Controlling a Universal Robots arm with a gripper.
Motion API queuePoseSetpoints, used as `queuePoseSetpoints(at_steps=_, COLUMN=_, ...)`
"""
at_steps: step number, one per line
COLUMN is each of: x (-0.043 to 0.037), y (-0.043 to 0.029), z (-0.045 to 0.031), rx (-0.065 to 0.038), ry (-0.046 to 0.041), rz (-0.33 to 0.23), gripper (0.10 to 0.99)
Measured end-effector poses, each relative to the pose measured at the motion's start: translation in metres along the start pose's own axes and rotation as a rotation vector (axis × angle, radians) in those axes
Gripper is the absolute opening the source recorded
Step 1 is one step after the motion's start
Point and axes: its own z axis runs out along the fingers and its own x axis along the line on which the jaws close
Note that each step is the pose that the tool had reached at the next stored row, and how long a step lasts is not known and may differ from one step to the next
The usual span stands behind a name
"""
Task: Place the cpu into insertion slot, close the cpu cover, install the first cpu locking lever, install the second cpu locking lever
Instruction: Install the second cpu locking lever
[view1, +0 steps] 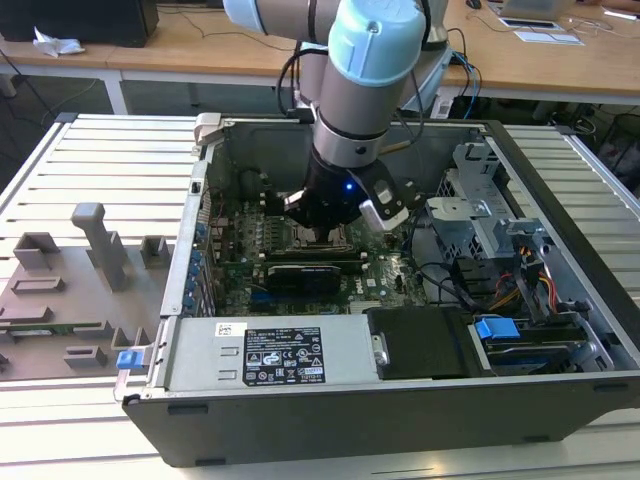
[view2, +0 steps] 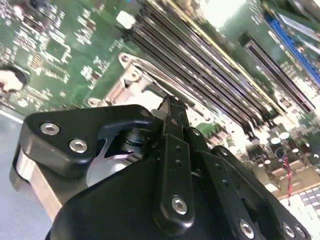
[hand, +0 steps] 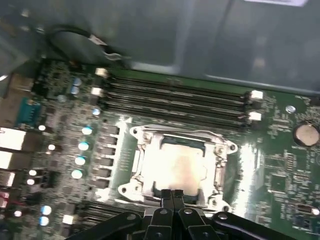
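In the first wrist view the cpu (hand: 172, 167) lies flat in the insertion slot (hand: 131, 187), its silver top glaring in the light. The cpu cover (hand: 219, 150) lies down around it as a silvery frame. A thin lever rod (hand: 167, 133) runs along one edge of the socket. My gripper (hand: 172, 194) is shut, its black fingertips pressed together with nothing between them, right at the socket's edge and low over the cpu. In the second wrist view the gripper (view2: 170, 106) points at the socket's metal rim (view2: 131, 75). In the exterior view the gripper (view1: 316, 226) sits low inside the open computer case, over the insertion slot (view1: 325, 240).
Long black memory slots (hand: 175, 100) run beside the socket. The case walls (view1: 190, 250) close in the board. A drive cage (view1: 480, 200), cables (view1: 520, 280) and the power supply (view1: 270, 355) fill the case's other parts. Grey fixtures (view1: 100, 245) stand on the slatted table at the exterior view's left.
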Motion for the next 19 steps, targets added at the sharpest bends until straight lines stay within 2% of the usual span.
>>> queuePoseSetpoints(at_steps=2, x=-0.0065, y=0.0098, z=0.0027, rx=0.047, ry=0.0092, rz=0.004, gripper=0.106)
queuePoseSetpoints(at_steps=3, x=-0.0087, y=0.0165, z=0.0043, rx=0.067, ry=0.0131, rz=0.005, gripper=0.106)
queuePoseSetpoints(at_steps=5, x=-0.0110, y=0.0267, z=0.0061, rx=0.093, ry=0.0174, rz=0.007, gripper=0.106)
queuePoseSetpoints(at_steps=6, x=-0.0117, y=0.0305, z=0.0065, rx=0.109, ry=0.0200, rz=0.008, gripper=0.106)
queuePoseSetpoints(at_steps=7, x=-0.0118, y=0.0314, z=0.0055, rx=0.114, ry=0.0208, rz=0.009, gripper=0.106)
queuePoseSetpoints(at_steps=11, x=-0.0111, y=0.0345, z=-0.0114, rx=0.115, ry=0.0209, rz=0.009, gripper=0.106)
queuePoseSetpoints(at_steps=14, x=-0.0099, y=0.0393, z=-0.0385, rx=0.114, ry=0.0208, rz=0.009, gripper=0.106)
queuePoseSetpoints(at_steps=17, x=-0.0097, y=0.0404, z=-0.0450, rx=0.114, ry=0.0206, rz=0.009, gripper=0.106)
queuePoseSetpoints(at_steps=19, x=-0.0097, y=0.0405, z=-0.0454, rx=0.114, ry=0.0207, rz=0.009, gripper=0.106)
